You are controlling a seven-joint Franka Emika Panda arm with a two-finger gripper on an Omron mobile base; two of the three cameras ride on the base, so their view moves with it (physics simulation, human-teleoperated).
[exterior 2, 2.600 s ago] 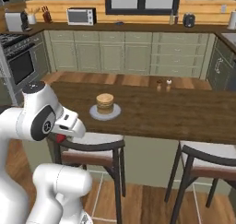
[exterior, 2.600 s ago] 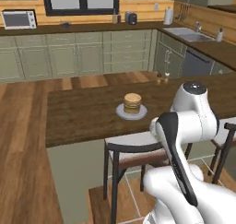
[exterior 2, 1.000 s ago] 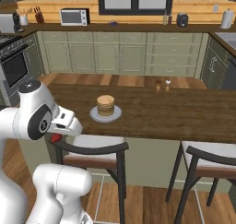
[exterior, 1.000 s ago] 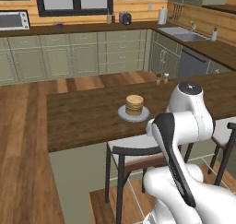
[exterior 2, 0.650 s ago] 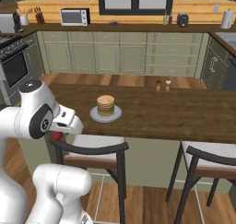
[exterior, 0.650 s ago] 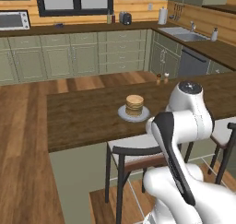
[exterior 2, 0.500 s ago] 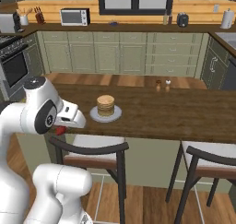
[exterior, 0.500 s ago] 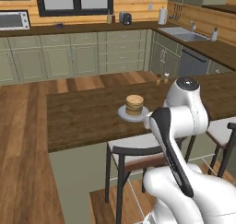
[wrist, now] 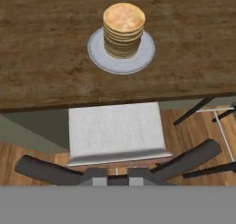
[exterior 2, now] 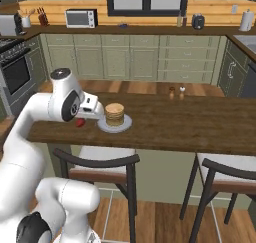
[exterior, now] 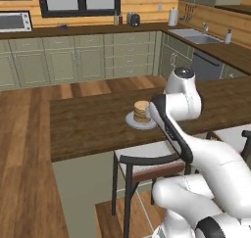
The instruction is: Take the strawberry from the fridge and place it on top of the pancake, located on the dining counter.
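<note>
reaching forward: arm now stretched over the counter [exterior 2: 200,127] edge toward the pancake [exterior 2: 115,114]; half a second earlier the hand was further back from it, and a second ago it was well short of the counter. meaning for the task, as a judgement: carry phase nearly over, placing still to do.

item, strawberry [exterior 2: 79,122]: tiny dark-red blob at the tip of the hand, low and just beside the pancake on the arm's side, not yet above it. shape too small to make out.

item, claw [wrist: 117,179]: tips close together; clenched on the strawberry, judging by the fruit sitting right at them.

item, pancake: tan stack, upright, top bare, centred on a pale plate [wrist: 99,57].

item, chair [wrist: 115,131]: grey seat, below the pancake, tucked under the counter edge.
</note>
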